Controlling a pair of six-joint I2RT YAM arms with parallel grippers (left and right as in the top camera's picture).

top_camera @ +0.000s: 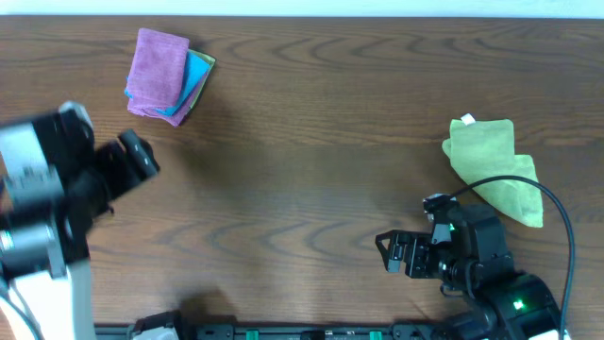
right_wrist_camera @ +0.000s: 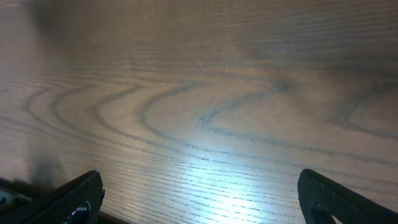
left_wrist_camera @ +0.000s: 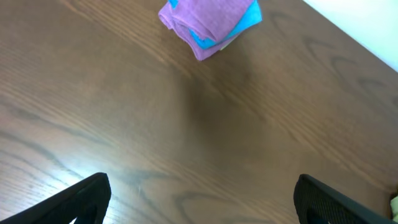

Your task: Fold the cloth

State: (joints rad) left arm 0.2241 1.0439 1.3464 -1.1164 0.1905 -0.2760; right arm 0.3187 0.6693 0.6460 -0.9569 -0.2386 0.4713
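Observation:
A crumpled light green cloth [top_camera: 493,164] lies on the wooden table at the right, unfolded. My right gripper [top_camera: 389,251] is open and empty, low over bare wood to the left of and below that cloth; the right wrist view shows only tabletop between its fingers [right_wrist_camera: 199,196]. My left gripper [top_camera: 140,156] is open and empty at the left, just below a folded stack with a purple cloth [top_camera: 157,73] on top of a blue one [top_camera: 197,76]. The left wrist view shows its spread fingers [left_wrist_camera: 202,199] and the stack [left_wrist_camera: 208,22] ahead.
The dark wood table [top_camera: 302,161] spans the view. A white wall strip runs along the far edge [top_camera: 302,8]. A black rail runs along the near edge [top_camera: 302,332]. A black cable [top_camera: 557,208] loops over the right arm.

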